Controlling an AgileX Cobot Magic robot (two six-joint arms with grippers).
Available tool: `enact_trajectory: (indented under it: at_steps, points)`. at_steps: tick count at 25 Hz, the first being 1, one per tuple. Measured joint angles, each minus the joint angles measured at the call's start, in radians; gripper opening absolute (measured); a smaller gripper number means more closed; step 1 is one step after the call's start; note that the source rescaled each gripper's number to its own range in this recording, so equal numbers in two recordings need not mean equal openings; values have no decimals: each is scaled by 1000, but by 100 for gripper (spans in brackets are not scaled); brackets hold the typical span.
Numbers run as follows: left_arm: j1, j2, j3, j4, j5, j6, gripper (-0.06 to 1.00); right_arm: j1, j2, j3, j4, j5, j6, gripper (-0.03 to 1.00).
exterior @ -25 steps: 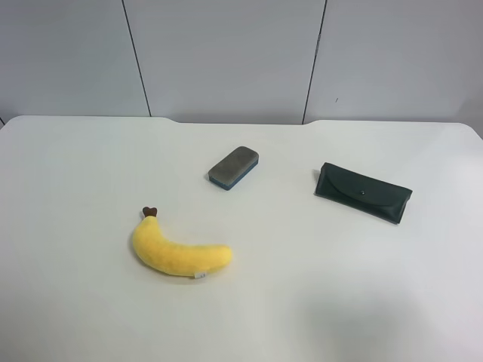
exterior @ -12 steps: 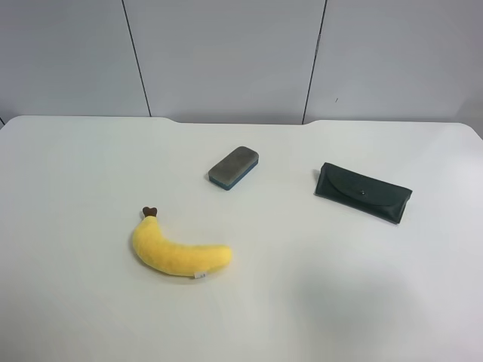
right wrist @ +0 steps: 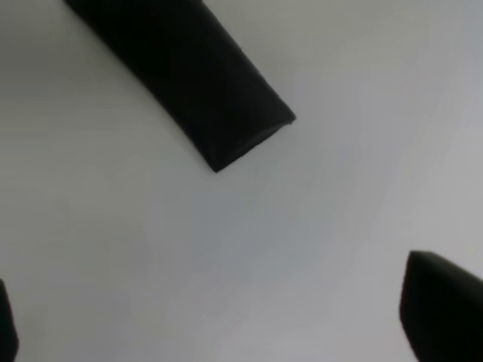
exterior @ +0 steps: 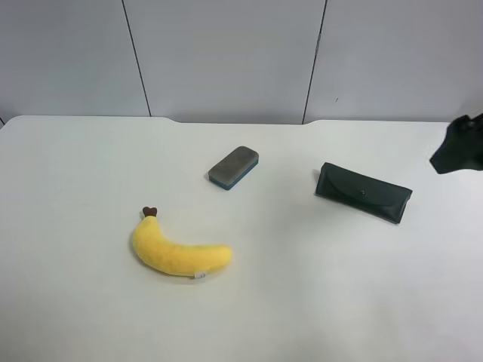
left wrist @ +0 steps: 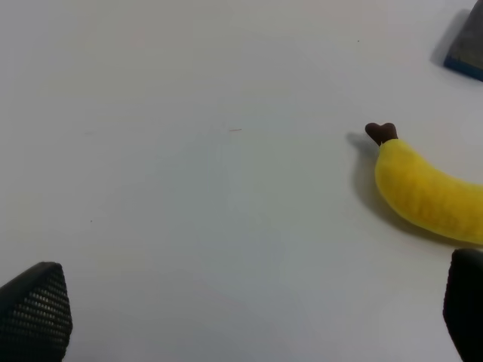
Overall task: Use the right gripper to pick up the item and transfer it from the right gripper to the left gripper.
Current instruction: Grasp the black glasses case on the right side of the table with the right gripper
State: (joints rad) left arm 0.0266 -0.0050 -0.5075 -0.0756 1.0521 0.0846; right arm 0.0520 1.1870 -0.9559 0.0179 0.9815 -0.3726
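The item, a flat dark green case (exterior: 363,192) with a flap and a small snap, lies on the white table (exterior: 302,302) at the right. A black part of the right arm (exterior: 458,145) shows at the exterior high view's right edge, above the table and to the right of the case. In the right wrist view the right gripper (right wrist: 219,317) is open and empty, with one end of the case (right wrist: 189,83) ahead of its fingertips (right wrist: 441,309). The left gripper (left wrist: 249,309) is open and empty over bare table. It does not show in the exterior high view.
A yellow plush banana (exterior: 179,250) lies at the front left and also shows in the left wrist view (left wrist: 426,192). A small grey block with a blue base (exterior: 233,167) lies mid-table, its corner in the left wrist view (left wrist: 468,41). Grey wall panels stand behind the table.
A black part of the right arm has come into the exterior high view at its right edge. The case, banana and block have not moved.
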Motion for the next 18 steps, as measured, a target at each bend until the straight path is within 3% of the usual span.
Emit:
enact_trajectory:
  at_steps: [7, 12, 18]
  points:
    - [0, 0, 0, 0, 0, 0, 100, 3, 329, -134, 43, -39, -132, 100]
    - [0, 0, 0, 0, 0, 0, 100, 3, 497, -137, 45, -84, -259, 100]
    - [0, 0, 0, 0, 0, 0, 100, -37, 630, -137, 44, -131, -333, 100]
